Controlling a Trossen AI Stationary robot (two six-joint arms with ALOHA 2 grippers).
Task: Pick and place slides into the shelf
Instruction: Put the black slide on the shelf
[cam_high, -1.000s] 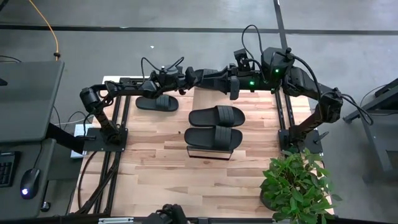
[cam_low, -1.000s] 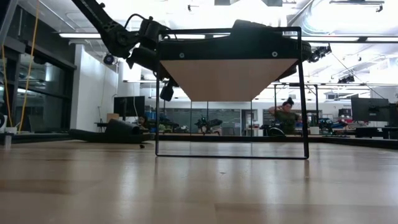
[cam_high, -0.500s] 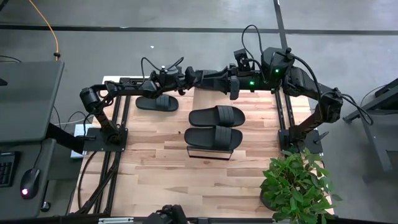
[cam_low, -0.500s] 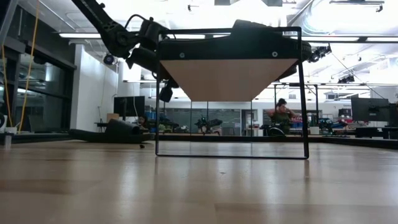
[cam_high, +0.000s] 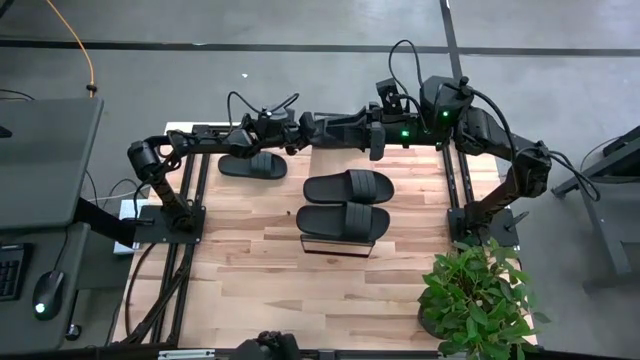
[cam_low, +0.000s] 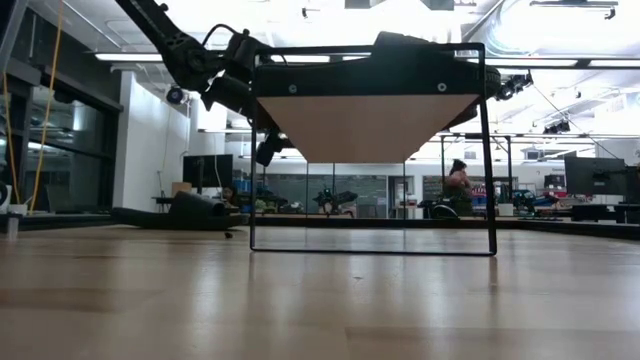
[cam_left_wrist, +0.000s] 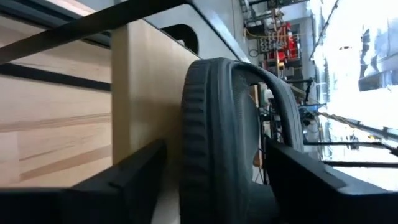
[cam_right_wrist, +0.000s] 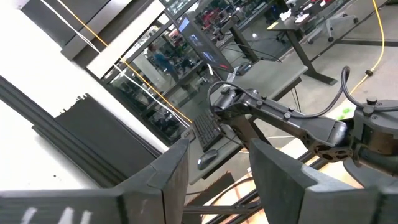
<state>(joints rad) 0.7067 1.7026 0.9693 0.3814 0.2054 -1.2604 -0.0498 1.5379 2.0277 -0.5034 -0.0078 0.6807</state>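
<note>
while the left gripper (cam_high: 290, 142) hangs at the table's (cam_high: 250, 260) far edge, approx 11 o'clock from centre, its fingers (cam_left_wrist: 130, 180) stand wide apart w/ a black slide (cam_left_wrist: 230, 143) seen edge-on between them in the left wrist view; whether they grip it, can't tell. a slide (cam_high: 252, 165) lies flat on the table just under that gripper. two more slides (cam_high: 348, 185) (cam_high: 343, 222) sit side by side on the shelf (cam_high: 335, 245) near table centre, w/ its black frame and plank top (cam_low: 365, 125) filling the low view. right gripper (cam_high: 339, 126) reaches across at 12 o'clock, close to the left one; its fingers (cam_right_wrist: 273, 168) are parted and hold nothing. a person (cam_low: 462, 185) shows in the room behind.
</note>
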